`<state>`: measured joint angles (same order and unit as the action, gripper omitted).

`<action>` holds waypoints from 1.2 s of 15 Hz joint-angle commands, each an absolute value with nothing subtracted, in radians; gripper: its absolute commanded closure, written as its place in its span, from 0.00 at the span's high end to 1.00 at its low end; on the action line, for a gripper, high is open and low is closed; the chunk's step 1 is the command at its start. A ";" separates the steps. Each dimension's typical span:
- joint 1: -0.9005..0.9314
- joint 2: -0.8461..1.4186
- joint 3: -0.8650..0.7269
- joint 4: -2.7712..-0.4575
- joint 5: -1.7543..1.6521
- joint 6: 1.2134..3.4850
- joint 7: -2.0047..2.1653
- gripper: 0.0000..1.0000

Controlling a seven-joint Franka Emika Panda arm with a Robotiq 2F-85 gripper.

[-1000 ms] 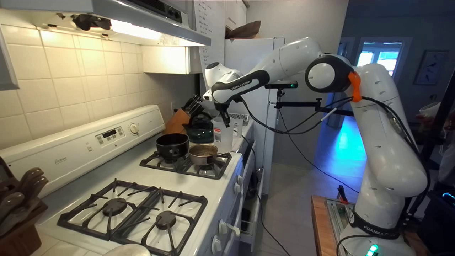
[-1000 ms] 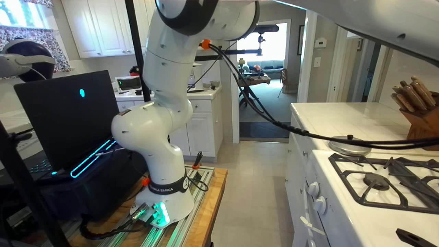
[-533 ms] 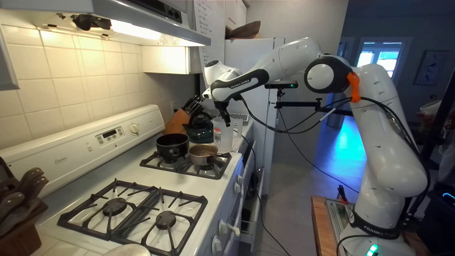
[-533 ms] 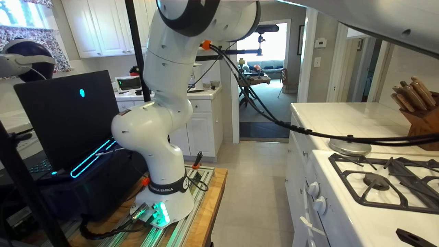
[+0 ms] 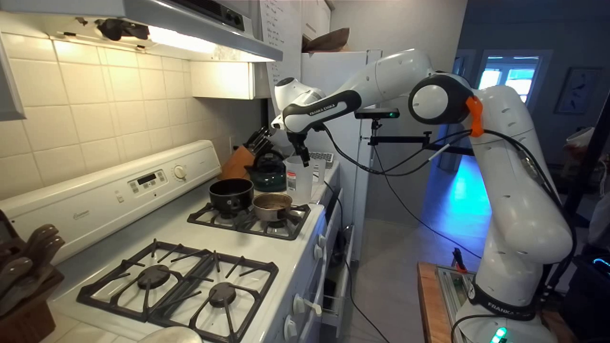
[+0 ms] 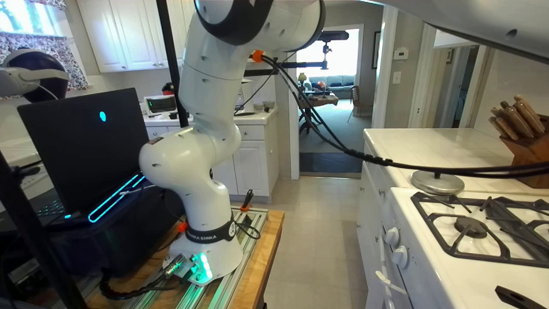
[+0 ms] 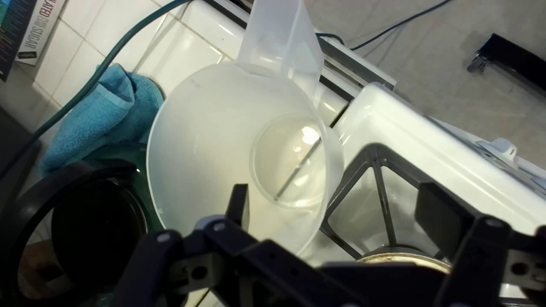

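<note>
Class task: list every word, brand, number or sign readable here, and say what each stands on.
"FRANKA EMIKA": robot arm
"FRANKA EMIKA": base band, pieced from both exterior views
"LATED": carton, cut short by the picture's edge
"SUGAR": same carton, smaller print blurred
Laptop lid: glowing emblem, no words
Too small or blurred: stove panel script, wall sheet, pitcher label

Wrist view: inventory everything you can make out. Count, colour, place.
pitcher: 1, translucent white, centre
kettle: 1, dark green, black handle, lower left
towel: 1, blue, left, beside kettle
sugar box: 1, white and dark, top left
counter: 1, white tile, upper left
stovetop: 1, white, right
grate: 1, dark grey, on stovetop
saucepan: 1, only tan rim showing, bottom
floor: 1, grey, upper right
cables: 2, dark, one left, one top
unidentified object: 1, black, upper right
claw: 1, black, bottom; jaws apart, one over pitcher's mouth, other past its rim
</note>
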<state>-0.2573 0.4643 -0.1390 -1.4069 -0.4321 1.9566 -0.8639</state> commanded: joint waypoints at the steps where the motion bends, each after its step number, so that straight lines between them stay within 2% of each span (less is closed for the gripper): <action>1: -0.265 0.426 -0.133 -1.446 -0.406 1.974 -0.924 1.00; 18: -0.345 0.312 -0.138 -1.628 -0.268 2.143 -1.226 1.00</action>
<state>-0.3275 0.3588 -0.1295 -1.5611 -0.2999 2.0916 -1.1409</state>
